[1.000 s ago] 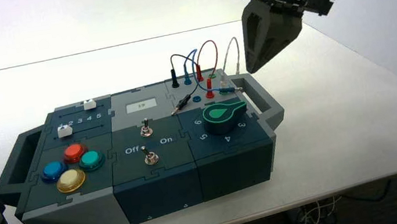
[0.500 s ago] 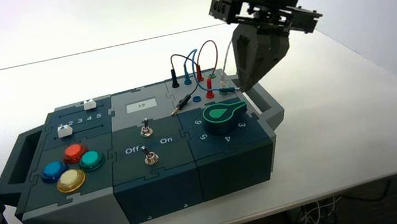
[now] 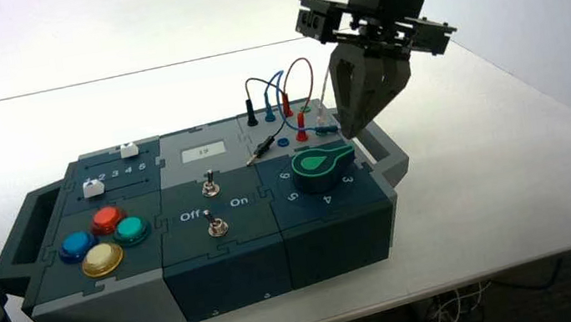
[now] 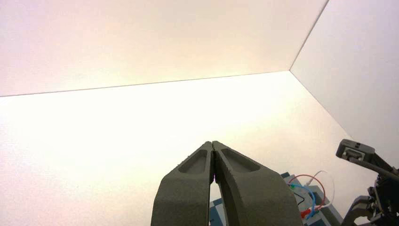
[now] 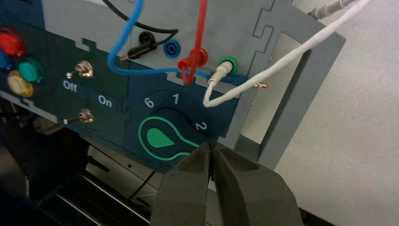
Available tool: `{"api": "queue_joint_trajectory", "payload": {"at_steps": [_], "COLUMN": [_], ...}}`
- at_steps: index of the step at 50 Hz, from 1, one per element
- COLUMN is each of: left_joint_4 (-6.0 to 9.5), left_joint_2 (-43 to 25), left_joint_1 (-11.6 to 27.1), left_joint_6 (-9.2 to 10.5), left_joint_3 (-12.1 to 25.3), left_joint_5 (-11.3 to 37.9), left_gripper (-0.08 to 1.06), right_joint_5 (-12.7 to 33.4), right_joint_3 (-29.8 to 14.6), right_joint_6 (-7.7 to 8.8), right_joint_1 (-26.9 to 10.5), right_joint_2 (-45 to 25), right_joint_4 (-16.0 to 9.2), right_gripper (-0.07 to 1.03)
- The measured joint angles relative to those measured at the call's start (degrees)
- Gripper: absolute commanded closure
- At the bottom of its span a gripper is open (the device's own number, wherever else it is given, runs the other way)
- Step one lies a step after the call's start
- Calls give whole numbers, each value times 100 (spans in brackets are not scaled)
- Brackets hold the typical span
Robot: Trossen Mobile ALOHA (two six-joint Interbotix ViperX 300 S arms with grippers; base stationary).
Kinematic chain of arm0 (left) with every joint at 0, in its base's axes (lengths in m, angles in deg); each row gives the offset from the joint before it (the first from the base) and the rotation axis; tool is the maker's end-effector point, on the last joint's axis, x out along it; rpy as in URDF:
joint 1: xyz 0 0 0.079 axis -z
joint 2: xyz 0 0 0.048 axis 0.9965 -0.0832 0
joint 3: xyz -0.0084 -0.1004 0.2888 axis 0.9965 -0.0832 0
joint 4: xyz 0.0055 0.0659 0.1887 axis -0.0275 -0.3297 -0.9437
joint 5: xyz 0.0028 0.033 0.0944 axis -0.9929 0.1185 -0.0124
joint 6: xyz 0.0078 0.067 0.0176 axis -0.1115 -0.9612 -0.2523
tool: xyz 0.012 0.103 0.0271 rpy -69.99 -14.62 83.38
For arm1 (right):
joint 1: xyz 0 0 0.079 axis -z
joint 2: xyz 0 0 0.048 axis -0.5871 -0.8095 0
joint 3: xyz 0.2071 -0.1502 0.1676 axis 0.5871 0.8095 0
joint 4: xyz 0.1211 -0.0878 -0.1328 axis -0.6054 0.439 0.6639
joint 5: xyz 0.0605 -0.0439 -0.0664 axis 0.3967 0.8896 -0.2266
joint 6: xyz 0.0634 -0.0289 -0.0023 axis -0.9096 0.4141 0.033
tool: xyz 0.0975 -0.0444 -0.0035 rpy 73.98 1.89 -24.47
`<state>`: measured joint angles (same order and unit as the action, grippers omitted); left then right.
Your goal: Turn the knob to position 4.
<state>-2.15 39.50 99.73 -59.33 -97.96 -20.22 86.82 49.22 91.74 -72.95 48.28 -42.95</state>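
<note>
White walls rise behind the pale surface [image 3: 488, 183] that carries the box [image 3: 231, 274]. On its right part sits the green knob [image 3: 319, 170], numeral 4 [image 3: 327, 200] printed on the near side of the dial. I should bring the right end effector [image 3: 348, 134] down against the pointer's flank, then sweep it gently round, avoiding the white wire [image 5: 282, 67]. That arm reaches in from the upper right, angled downward, tips together; my left end effector [image 4: 212, 143], also closed, waits aimed over the surface.
</note>
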Motion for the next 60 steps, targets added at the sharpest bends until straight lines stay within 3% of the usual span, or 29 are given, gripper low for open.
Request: {"api": "queue_joint_trajectory", "payload": {"at_steps": [25,45,60], "left_joint_4": [-9,-18,-18], "left_joint_2": [-185,-202,-229], "left_joint_1": [0,0,0], "left_joint_6": [-9,-26,-53], "left_joint_3": [62,62,62], "left_joint_5": [-141,-167,-167], "left_gripper": [101,101,101], "right_joint_5": [26,79,229], "right_joint_3": [-79,-167,-149], "right_joint_6": [53,246,255], "right_joint_1": [0,9,0], "right_joint_2": [-132,-316,-325], "right_joint_4": [-79,-334,-352], "right_gripper": [98,98,98]}}
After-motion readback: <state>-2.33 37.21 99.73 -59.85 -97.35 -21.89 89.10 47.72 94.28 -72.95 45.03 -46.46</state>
